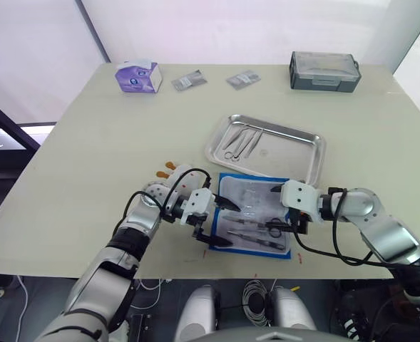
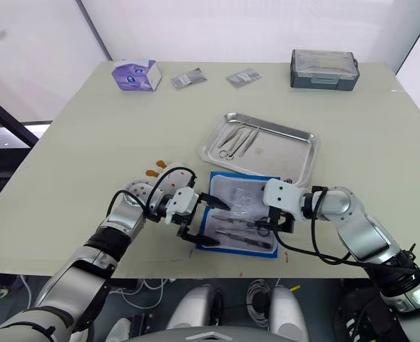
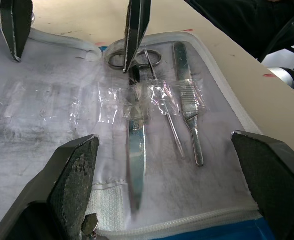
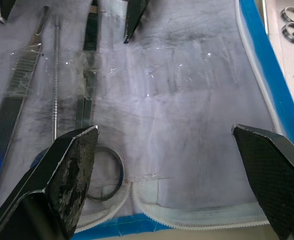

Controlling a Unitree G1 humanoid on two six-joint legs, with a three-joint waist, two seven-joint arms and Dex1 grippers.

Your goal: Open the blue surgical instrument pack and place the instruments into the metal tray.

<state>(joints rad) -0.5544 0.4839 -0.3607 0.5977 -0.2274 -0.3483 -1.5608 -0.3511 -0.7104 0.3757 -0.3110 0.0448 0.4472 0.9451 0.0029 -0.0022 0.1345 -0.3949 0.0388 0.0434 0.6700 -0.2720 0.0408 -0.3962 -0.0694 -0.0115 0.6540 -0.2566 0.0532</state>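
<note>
The blue surgical instrument pack (image 1: pixel 247 198) lies unfolded near the table's front edge, pale lining up. Under its clear pockets rest scissors (image 3: pixel 136 150), a thin probe (image 3: pixel 169 120) and a flat-handled tool (image 3: pixel 189 115). My left gripper (image 1: pixel 222 222) is open at the pack's left edge, fingers straddling the lining. My right gripper (image 1: pixel 287 209) is open at the pack's right edge, close to the scissors' ring handles (image 4: pixel 104 175). Neither holds anything. The metal tray (image 1: pixel 288 153) sits just behind the pack, with several instruments (image 1: pixel 239 140) lying in its left end.
A grey lidded box (image 1: pixel 324 70) stands at the back right. At the back left is a purple-and-white box (image 1: pixel 140 76), with two small packets (image 1: pixel 189 80) (image 1: pixel 243 78) beside it. The table's front edge runs just below the pack.
</note>
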